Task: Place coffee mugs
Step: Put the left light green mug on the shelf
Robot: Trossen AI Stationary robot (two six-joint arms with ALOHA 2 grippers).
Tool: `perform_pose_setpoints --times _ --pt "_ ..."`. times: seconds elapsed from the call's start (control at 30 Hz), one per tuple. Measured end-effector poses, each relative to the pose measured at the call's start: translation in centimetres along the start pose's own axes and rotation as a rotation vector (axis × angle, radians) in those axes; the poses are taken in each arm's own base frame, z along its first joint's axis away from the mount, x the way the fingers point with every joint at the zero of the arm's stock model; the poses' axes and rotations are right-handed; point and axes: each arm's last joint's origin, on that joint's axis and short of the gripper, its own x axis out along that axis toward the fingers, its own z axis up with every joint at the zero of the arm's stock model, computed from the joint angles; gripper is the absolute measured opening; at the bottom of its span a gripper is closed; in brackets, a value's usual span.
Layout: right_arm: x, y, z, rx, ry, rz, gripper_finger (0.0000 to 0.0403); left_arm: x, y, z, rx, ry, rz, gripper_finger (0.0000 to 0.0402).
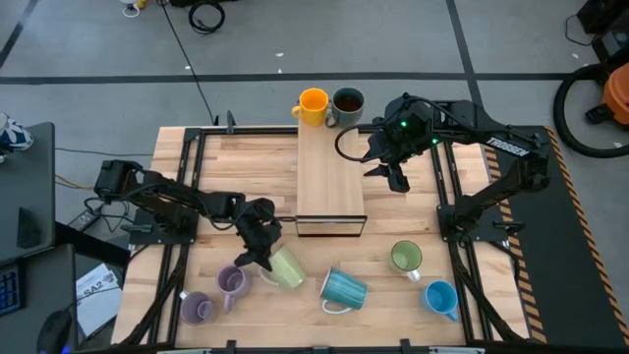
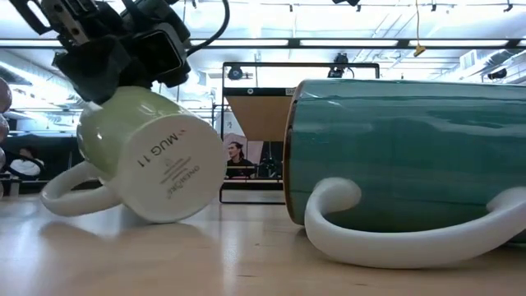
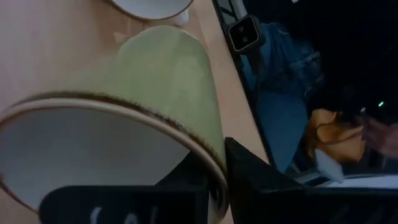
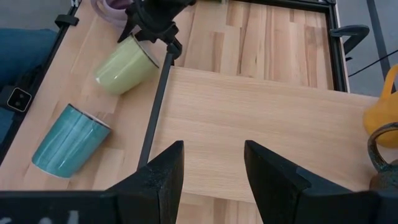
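My left gripper (image 1: 259,254) is shut on the pale yellow-green mug (image 1: 286,267), which lies tilted near the middle of the table. My right gripper (image 1: 394,175) hangs open just right of the wooden platform (image 1: 329,177) and touches nothing. The orange mug (image 1: 313,106) and the dark teal mug (image 1: 348,101) stand at the platform's far end. The ribbed teal mug (image 1: 343,289) lies on its side. Two lilac mugs (image 1: 233,282) (image 1: 195,308) sit near the left front. The green mug (image 1: 405,258) and the blue mug (image 1: 441,299) stand at the right front. My left gripper holds the pale yellow-green mug by its rim (image 3: 210,149), one finger inside the mouth and one finger (image 3: 261,180) outside the wall. It comes slanting down from the table's left. The mug is tilted, base toward the near edge, its handle (image 2: 70,193) and lower side on the table.
The ribbed teal mug (image 2: 403,156) lies close to the right of the held mug. A lilac mug sits just left of it. The platform's black frame (image 1: 329,228) stands right behind. Bare wood shows on the platform's middle (image 4: 249,118) and at the table's far left.
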Motion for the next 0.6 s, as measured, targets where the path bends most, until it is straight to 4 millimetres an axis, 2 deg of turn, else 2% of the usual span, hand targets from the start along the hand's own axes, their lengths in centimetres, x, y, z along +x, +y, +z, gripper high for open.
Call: perform_pose_setpoints --times 0.27,0.6 --pt "-0.5 0.2 -0.4 0.004 0.021 0.005 0.0174 -0.7 -0.8 0.1 -0.181 0.003 -0.050 0.0034" --pt "-2.9 1.0 -1.3 -0.002 -0.006 -0.012 0.0174 -3.8 -3.2 0.6 -0.240 -0.082 -0.022 0.0034"
